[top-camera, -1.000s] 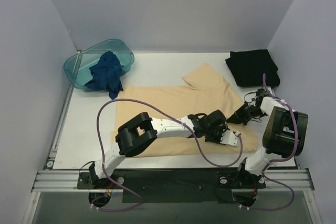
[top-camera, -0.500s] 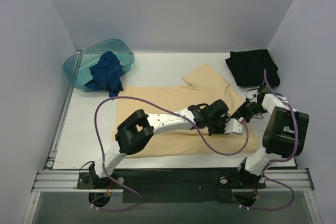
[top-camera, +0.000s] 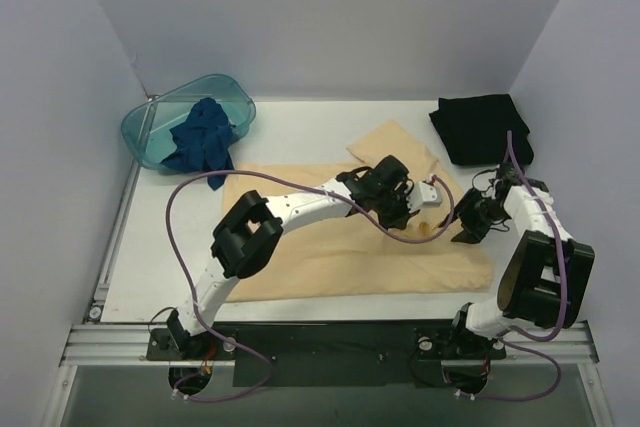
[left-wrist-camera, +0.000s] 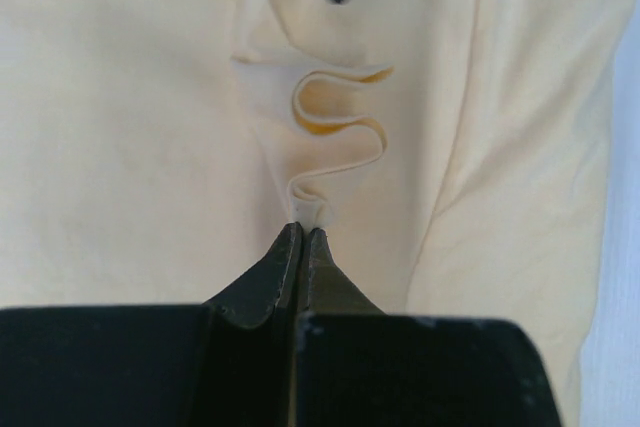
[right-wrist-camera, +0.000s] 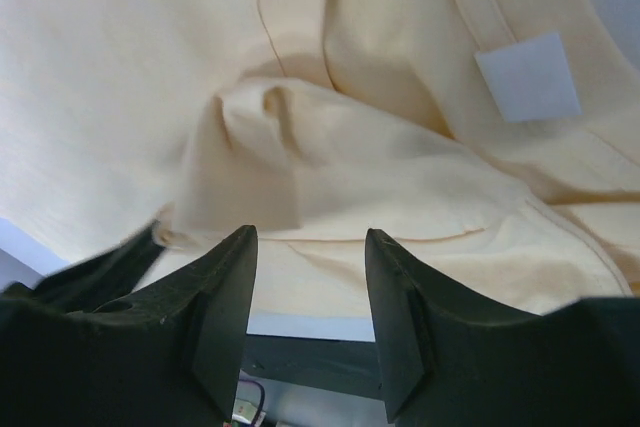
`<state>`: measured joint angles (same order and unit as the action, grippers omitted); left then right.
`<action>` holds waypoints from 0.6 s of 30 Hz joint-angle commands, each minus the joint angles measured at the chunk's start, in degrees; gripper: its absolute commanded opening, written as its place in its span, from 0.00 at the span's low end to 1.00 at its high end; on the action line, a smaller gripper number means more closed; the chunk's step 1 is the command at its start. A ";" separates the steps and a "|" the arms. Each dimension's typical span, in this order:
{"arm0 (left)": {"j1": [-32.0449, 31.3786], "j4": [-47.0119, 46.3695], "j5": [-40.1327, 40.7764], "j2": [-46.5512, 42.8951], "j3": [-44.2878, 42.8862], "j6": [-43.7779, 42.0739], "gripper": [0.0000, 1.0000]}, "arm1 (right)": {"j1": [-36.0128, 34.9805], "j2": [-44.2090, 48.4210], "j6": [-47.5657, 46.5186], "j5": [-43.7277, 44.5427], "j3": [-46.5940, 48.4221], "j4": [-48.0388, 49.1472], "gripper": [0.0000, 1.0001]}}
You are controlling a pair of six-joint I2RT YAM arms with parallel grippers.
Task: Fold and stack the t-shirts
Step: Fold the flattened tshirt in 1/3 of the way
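The white flat counter [top-camera: 300, 132] carries everything. A pale yellow-tan short-sleeved cotton t-shirt [top-camera: 330, 252] lies spread across its middle, with bare counter to the left and right of it, its lower border close to the near edge and one sleeve pointing toward the far edge. In the far left corner sits a teal translucent plastic basin [top-camera: 140, 137]. A black cloth t-shirt [top-camera: 483, 127] lies as a flat folded block in the far right corner, apart from the yellow one. A dark blue cloth t-shirt [top-camera: 203, 139] is heaped crumpled in the basin, some of it draped over the basin's near rim. The left arm stretches across the yellow shirt toward the right edge. The left gripper [left-wrist-camera: 303, 237] is clenched, jaws pressed together on a small pinch of the yellow cloth, and a wavy ruffle of fabric rises just beyond the tips. The right gripper [right-wrist-camera: 310, 247] is just beside it near the right edge, jaws spread wide and gripping nothing, with a bunched fold of the yellow shirt lying ahead of the gap. A small white square label [right-wrist-camera: 527, 75] shows on the cloth near the collar band in the right wrist view.
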<state>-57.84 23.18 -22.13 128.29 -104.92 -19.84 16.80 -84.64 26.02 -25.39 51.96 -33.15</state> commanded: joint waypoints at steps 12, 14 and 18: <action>7.13 -1.29 3.76 1.08 -0.20 25.81 0.00 | -7.39 4.23 -5.45 2.27 -0.90 -6.41 0.12; 7.04 -1.82 3.67 1.35 0.16 25.73 0.00 | -9.58 1.95 -5.28 2.36 -0.20 -5.62 0.09; 7.39 -2.26 3.85 1.61 1.39 25.98 0.02 | -12.49 -3.33 -2.56 7.18 2.96 -4.73 0.03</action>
<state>-50.83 22.94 -18.59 129.38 -104.42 3.64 6.24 -83.66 22.02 -23.40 51.24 -36.42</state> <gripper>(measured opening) 0.027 0.060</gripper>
